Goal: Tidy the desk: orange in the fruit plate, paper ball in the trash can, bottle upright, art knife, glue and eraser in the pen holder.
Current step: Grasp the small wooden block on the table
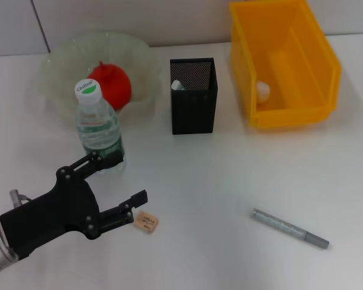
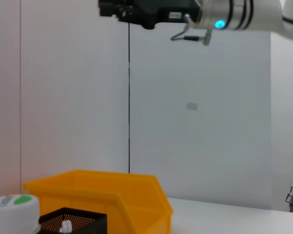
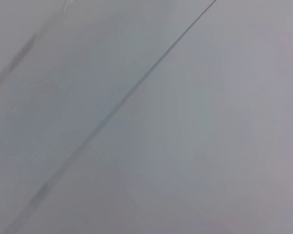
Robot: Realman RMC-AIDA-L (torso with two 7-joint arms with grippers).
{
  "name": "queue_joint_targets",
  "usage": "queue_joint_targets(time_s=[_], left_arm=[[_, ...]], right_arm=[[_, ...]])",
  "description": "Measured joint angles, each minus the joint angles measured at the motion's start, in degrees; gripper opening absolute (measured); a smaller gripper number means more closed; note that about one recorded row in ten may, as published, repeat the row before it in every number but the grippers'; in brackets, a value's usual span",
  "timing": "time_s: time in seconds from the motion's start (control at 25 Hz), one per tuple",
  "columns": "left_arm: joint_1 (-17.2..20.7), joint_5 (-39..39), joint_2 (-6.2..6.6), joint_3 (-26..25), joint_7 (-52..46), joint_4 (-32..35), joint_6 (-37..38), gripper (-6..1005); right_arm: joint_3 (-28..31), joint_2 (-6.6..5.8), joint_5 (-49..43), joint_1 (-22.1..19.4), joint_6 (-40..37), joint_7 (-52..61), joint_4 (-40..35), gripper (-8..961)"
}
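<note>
The water bottle (image 1: 98, 127) stands upright with its green and white cap (image 2: 12, 205) on, in front of the glass fruit plate (image 1: 60, 60), which holds the orange (image 1: 112, 84). My left gripper (image 1: 121, 178) is open just in front of the bottle, one finger beside its base, holding nothing. A tan eraser (image 1: 146, 222) lies on the table by the other finger. The grey art knife (image 1: 289, 228) lies at the front right. The black mesh pen holder (image 1: 193, 95) has a white item (image 1: 177, 86) inside. A paper ball (image 1: 263, 90) lies in the yellow trash can (image 1: 284, 60). My right gripper (image 2: 132, 9) hangs high, seen only in the left wrist view.
The pen holder (image 2: 73, 222) and yellow bin (image 2: 112, 195) stand side by side at the back of the white table (image 1: 230, 181). A wall rises behind the table, and the right wrist view shows only that wall.
</note>
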Motion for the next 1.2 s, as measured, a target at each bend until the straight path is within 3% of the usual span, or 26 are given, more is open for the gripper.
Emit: queue_joint_targets(time_s=[0.08,0.12,0.24,0.28,0.32,0.4,0.48,0.68,0.8,1.0,1.2], left_arm=[[0.2,0.0,0.00,0.0,0.1,0.3,0.2,810],[0.4,-0.1,0.00,0.0,0.4,0.5,0.4,810],[0.8,-0.1,0.00,0.0,1.3,0.7,1.1,810],[1.2,-0.3,0.00,0.0,1.6,1.0,1.6,810],[1.4,-0.4,0.00,0.0,1.7,1.2,2.0,810],[2.1,-0.7,0.00,0.0,1.7,1.8,2.8,810],[2.5,-0.7,0.03,0.0,1.7,2.1,3.3,810],[2.7,-0.7,0.12,0.0,1.7,2.2,3.7,810],[3.3,-0.3,0.16,0.7,1.7,2.1,3.8,810],[3.5,1.1,0.16,1.8,-1.5,3.2,2.8,810],[7.3,5.9,-0.14,3.7,-11.5,17.1,-2.0,810]], right_arm=[[-0.2,0.13,13.8,-5.7,-3.5,-7.8,6.9,285],[-0.2,0.13,13.8,-5.7,-3.5,-7.8,6.9,286],[0.4,0.12,23.6,-9.1,-8.7,-11.2,16.9,287],[2.7,-0.01,28.7,-10.1,-14.4,-12.3,24.5,287],[2.7,-0.01,28.7,-10.1,-14.4,-12.3,24.5,288],[7.1,-0.07,31.7,-10.0,-23.4,-15.2,34.3,289],[11.2,-0.10,31.7,-9.7,-32.5,-20.6,44.7,290],[11.1,0.08,26.5,-11.3,-36.8,-24.6,53.9,292],[11.1,0.04,25.3,-11.7,-37.7,-25.5,57.4,494],[11.6,-0.03,19.8,-13.0,-39.4,-28.3,60.7,685],[11.6,-0.28,17.1,-13.6,-39.5,-27.5,61.1,779]])
